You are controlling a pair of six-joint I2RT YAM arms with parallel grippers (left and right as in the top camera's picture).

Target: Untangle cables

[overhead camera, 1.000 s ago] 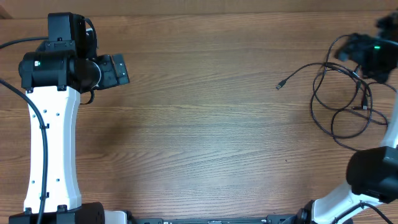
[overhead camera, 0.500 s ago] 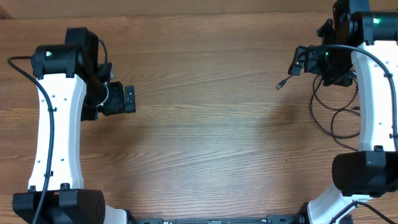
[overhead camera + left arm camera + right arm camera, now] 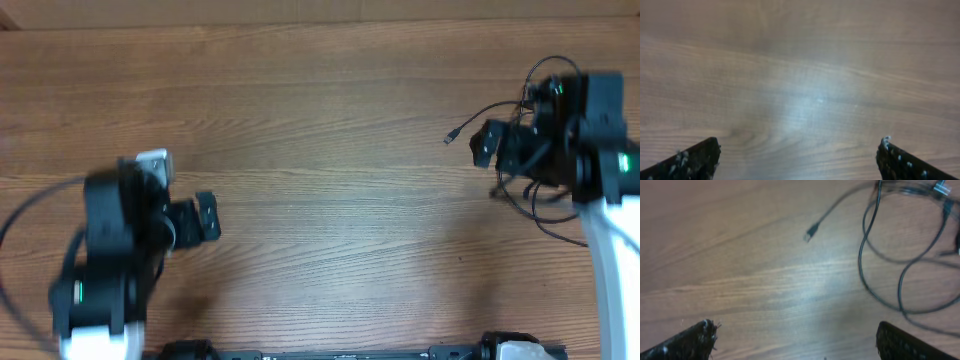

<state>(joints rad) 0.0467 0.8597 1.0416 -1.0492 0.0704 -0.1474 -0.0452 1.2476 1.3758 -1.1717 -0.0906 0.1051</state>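
Thin black cables [image 3: 545,205] lie looped at the right side of the wooden table, mostly hidden under my right arm in the overhead view. One cable end with a small plug [image 3: 452,136] reaches left. In the right wrist view the loops [image 3: 900,275] and the plug [image 3: 811,231] lie ahead of the jaws. My right gripper [image 3: 488,143] [image 3: 795,340] is open and empty, above the table left of the loops. My left gripper [image 3: 208,216] [image 3: 797,157] is open and empty over bare wood at the left.
The wooden table [image 3: 330,200] runs across the whole view. My left arm [image 3: 105,270] stands at the lower left and my right arm [image 3: 605,200] at the right edge, over part of the cables.
Both arms have swung toward the front of the table. The right gripper moved toward the front over the cable loops. The left gripper moved well toward the front and slightly right. The cables have not visibly moved.
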